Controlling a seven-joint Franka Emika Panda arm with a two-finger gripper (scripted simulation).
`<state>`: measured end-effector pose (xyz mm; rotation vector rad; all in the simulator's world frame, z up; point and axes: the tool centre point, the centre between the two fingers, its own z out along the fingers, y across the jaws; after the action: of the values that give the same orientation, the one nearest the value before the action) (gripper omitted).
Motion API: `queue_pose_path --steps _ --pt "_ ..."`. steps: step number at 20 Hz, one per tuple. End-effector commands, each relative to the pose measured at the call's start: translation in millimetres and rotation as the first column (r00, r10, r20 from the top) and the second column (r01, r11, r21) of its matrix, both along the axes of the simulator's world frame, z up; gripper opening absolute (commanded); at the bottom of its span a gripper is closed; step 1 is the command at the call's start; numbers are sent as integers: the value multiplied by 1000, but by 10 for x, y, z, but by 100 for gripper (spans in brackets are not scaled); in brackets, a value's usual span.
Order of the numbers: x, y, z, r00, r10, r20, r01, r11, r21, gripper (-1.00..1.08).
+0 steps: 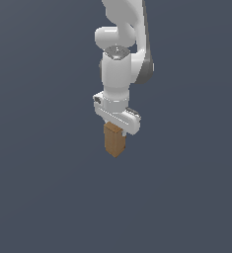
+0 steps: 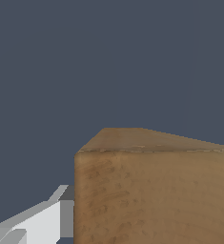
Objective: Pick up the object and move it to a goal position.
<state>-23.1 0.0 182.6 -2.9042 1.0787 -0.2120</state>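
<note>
The object is a small tall block of light brown wood hanging directly under my white gripper. The gripper is shut on the block's upper part, and the block juts out below the hand. The fingers are mostly hidden behind the block in the exterior view. In the wrist view the block fills the near part of the picture, with one white finger pressed against its side. No goal marker shows in either view.
A plain dark grey-blue surface lies all around and below the arm. The white arm links rise above the gripper. Nothing else shows.
</note>
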Motion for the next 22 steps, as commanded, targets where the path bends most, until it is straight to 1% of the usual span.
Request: queue_pose_path --steps 1,6,12,17,22 --pt "164 88 243 997 -10 72 10 1000 -3 -100" --pt "423 270 689 978 -32 204 35 999 -9 -100" --pt "641 468 1217 936 -54 347 63 998 -14 -100" --pt "746 600 1587 896 -67 439 82 996 -17 -100" --pt "807 712 1905 855 -76 513 100 995 -18 -100"
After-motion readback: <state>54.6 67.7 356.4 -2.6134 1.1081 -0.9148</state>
